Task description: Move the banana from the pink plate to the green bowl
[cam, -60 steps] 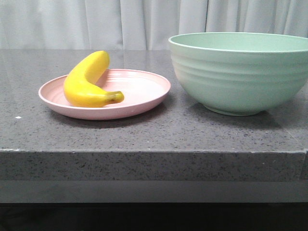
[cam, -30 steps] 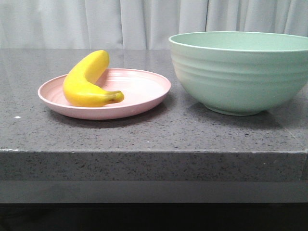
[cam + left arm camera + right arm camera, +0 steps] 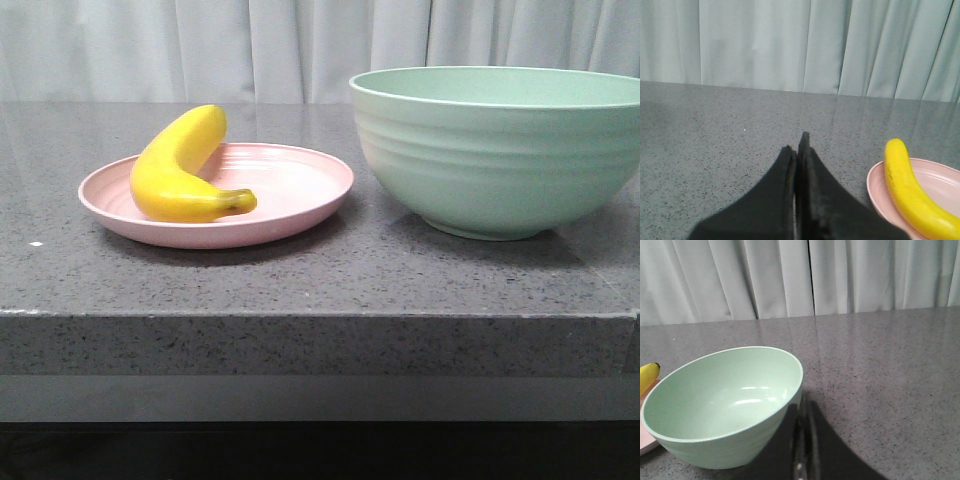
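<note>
The yellow banana (image 3: pixel 180 165) lies on the pink plate (image 3: pixel 300 190) at the left of the grey counter; its dark tip points right. The green bowl (image 3: pixel 500 150) stands empty to the right of the plate. Neither gripper shows in the front view. In the left wrist view my left gripper (image 3: pixel 799 142) is shut and empty, well above the counter, short of the plate (image 3: pixel 877 187) and the banana (image 3: pixel 907 187). In the right wrist view my right gripper (image 3: pixel 801 407) is shut and empty, well clear of the bowl (image 3: pixel 715 400); the banana's tip (image 3: pixel 650 372) shows past the bowl.
The grey speckled counter (image 3: pixel 320 270) has a front edge close to the camera. White curtains (image 3: pixel 300 50) hang behind it.
</note>
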`<action>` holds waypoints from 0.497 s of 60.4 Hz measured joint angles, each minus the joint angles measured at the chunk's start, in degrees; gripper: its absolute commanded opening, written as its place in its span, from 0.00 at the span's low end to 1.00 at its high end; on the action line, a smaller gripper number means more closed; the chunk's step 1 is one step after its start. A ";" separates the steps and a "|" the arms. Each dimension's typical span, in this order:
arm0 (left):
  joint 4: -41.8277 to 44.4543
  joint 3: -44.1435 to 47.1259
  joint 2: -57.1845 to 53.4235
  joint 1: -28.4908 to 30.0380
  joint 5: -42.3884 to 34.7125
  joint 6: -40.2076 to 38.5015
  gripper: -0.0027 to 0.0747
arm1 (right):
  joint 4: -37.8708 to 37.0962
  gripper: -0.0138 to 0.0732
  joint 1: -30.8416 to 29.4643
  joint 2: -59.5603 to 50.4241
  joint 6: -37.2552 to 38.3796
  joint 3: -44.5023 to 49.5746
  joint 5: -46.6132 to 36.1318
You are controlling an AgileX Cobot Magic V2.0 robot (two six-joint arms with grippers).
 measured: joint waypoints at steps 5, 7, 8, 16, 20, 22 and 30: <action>0.00 -0.19 0.26 0.00 0.11 0.00 0.25 | 0.00 0.30 0.00 0.48 0.00 -0.04 0.14; 0.00 -0.19 0.26 0.00 0.11 0.00 0.35 | 0.00 0.41 0.00 0.57 0.00 -0.04 0.17; 0.00 -0.19 0.26 0.00 0.11 0.00 0.43 | 0.00 0.46 0.00 0.57 0.00 -0.04 0.17; 0.00 -0.19 0.26 0.00 0.37 0.00 0.84 | 0.00 0.87 0.00 0.57 0.00 -0.04 0.27; -0.11 -0.19 0.26 0.00 0.48 0.00 0.89 | 0.00 0.92 0.00 0.57 0.00 -0.04 0.27; -0.39 -0.19 0.26 0.00 0.60 0.00 0.89 | 0.00 0.90 0.00 0.57 0.00 -0.04 0.27; -1.60 -1.16 1.06 -0.12 3.18 0.00 0.89 | 0.00 0.90 0.00 0.57 0.00 -0.04 0.27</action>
